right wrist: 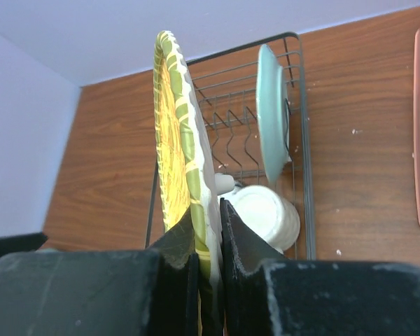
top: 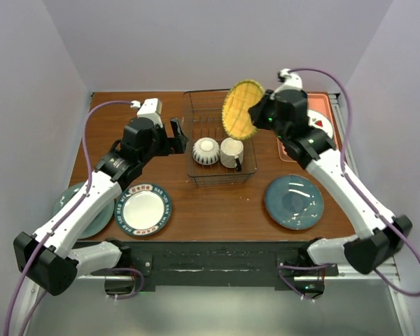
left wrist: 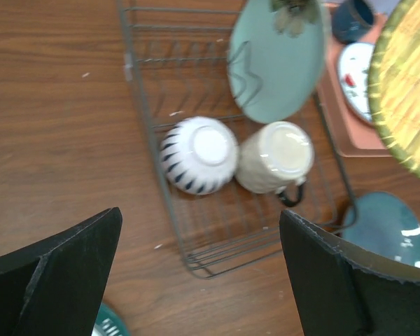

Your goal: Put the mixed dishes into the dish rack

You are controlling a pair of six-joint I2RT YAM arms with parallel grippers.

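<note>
- The right hand [right wrist: 208, 217] is clamped tight on the right edge of a round yellow plate with a green-striped rim [right wrist: 173, 140], one finger on each face.
- That plate stands on edge up in the air, over the back right part of the dish rack [top: 224, 183]. It doesn't seem to be touching the wire.
- The rack is a rectangular basket of thin dark metal wire with upright prongs. It sits on the brown wooden surface [top: 217, 210], towards the back and about in the middle.
- Two things are already in the front of the rack, both upside down:
  - a small white bowl with dark stripes outside [left wrist: 199, 154], on the left
  - a cream mug with a dark handle [left wrist: 275, 155], right up against the bowl on its right
- A pale green round plate [left wrist: 276, 63] stands on edge in the prongs behind the mug.
- The left hand [left wrist: 199, 238] is spread wide with nothing in it, hanging just left of the rack.
- A white plate with a dark-blue patterned rim [top: 143, 209] lies flat on the surface, out front-left of the rack.
- A teal plate [top: 77, 206] next to it is partly hidden under the left arm.
- A dark blue-green plate [top: 294, 201] lies flat, front-right of the rack.
- An orange tray [top: 322, 105] sits at the back right. The dishes on it are a dark blue mug and a white patterned plate.
</note>
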